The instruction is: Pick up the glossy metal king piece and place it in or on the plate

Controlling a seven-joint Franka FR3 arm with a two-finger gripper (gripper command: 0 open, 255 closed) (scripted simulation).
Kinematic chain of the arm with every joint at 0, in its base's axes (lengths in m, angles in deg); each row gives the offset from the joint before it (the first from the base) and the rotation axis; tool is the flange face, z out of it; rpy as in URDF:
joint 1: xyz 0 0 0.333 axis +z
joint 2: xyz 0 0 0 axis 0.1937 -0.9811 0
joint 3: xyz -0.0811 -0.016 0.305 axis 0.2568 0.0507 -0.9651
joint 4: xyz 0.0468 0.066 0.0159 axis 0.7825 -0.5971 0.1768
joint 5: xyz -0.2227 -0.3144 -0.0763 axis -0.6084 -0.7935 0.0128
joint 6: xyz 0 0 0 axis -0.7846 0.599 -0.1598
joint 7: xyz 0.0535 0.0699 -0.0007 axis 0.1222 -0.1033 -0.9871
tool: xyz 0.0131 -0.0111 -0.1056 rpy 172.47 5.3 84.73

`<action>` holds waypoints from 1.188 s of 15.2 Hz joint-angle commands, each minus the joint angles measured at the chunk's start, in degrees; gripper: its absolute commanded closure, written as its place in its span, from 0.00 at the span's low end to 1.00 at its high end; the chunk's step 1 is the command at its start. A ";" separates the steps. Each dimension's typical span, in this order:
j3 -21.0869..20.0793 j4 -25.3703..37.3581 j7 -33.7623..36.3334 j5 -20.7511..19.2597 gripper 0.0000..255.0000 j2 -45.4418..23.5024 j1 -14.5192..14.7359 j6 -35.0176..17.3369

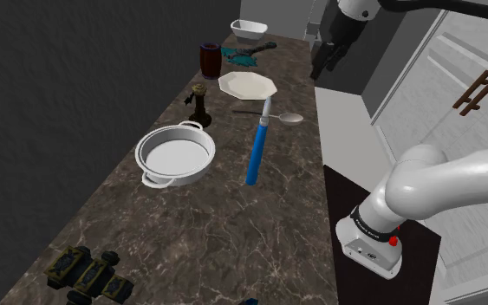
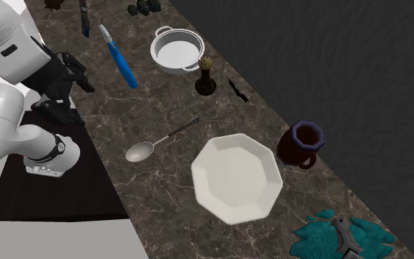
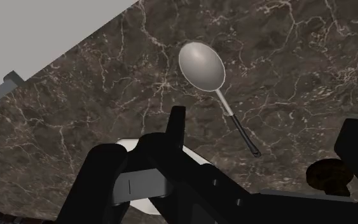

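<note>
At eleven o'clock from the plate (image 2: 236, 176) in the second exterior view, your king piece (image 2: 207, 76) stands ungrasped, gripper (image 1: 325, 66) jaws apart and empty.

Dark marble desk (image 1: 233, 227), polished and pale-veined, smooth satin metal spoon (image 3: 203, 65), glossy white plate (image 2: 236, 178), dark lustrous metal king piece (image 2: 206, 76), crumpled teal cloth (image 2: 321, 237), my fingers (image 3: 175, 133) matt black

There is one white plate (image 1: 248, 85), one spoon (image 1: 289, 118), one two-handled pan (image 1: 176, 154) and one dark king piece (image 1: 200, 102). There is also one dark mug (image 1: 210, 59) and one white dish (image 1: 249, 31). The long-handled tools number two: one bright blue-handled utensil (image 1: 256, 152) and one darker utensil (image 2: 84, 18).
</note>
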 commanded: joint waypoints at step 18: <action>-5.98 8.95 8.60 9.69 0.00 -26.11 6.04 -22.49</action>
